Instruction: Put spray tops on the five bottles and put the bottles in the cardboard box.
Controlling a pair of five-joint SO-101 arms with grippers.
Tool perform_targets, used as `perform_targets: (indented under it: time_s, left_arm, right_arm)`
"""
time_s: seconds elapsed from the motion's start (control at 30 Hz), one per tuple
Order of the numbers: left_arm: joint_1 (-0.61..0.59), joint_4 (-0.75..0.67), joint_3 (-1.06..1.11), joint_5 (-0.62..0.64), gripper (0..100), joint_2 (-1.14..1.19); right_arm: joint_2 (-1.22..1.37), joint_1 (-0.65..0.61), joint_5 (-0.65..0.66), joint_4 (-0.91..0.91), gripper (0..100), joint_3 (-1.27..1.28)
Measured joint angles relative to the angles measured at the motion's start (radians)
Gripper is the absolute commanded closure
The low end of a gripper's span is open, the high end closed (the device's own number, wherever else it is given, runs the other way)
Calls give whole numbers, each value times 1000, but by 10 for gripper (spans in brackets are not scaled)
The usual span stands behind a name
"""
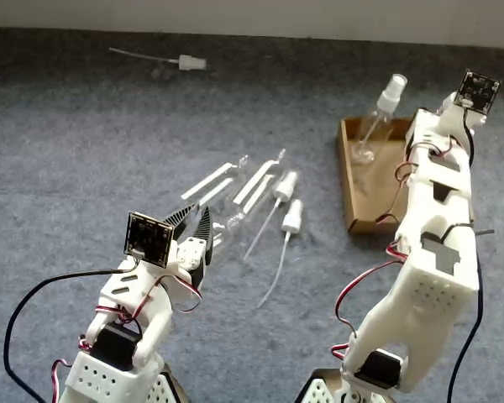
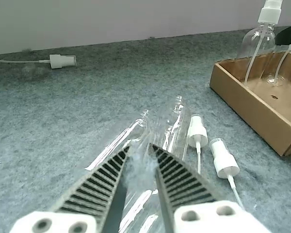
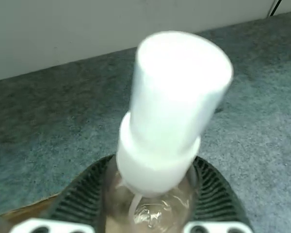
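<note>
Bottle of clear plastic [image 2: 136, 131] lies flat on the grey bench [image 2: 63, 121], long axis pointing away from the left hand [image 2: 140, 147] hovering over it. Right hand [image 3: 153, 194] grips an upright white-topped bottle [image 3: 169, 107] above the brown cardboard box [image 2: 252, 107].

Item: clear plastic bottle [image 3: 157, 213] capped by white cylindrical spray top [image 3: 177, 97] | Holder: right gripper [image 3: 150, 204], black ribbed fingers [image 3: 80, 201] clasping bottle's shoulder on both sides | Behind bottle: grey carpet [image 3: 48, 126], pale wall [image 3: 63, 29] | Beside bottle: brown cardboard edge [image 3: 24, 211]
</note>
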Motion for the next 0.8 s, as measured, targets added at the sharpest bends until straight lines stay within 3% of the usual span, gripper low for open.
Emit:
perform_targets:
  time_s: [0.4,0.6,0.8]
  left_arm:
    - [0,0,0,0,995,0]
    - [0,0,0,0,995,0]
    - [0,0,0,0,995,0]
  right_arm:
    - [0,-5,-2,0,858,0]
    - [0,-5,-2,0,762,0]
    - [0,-5,-2,14,753,0]
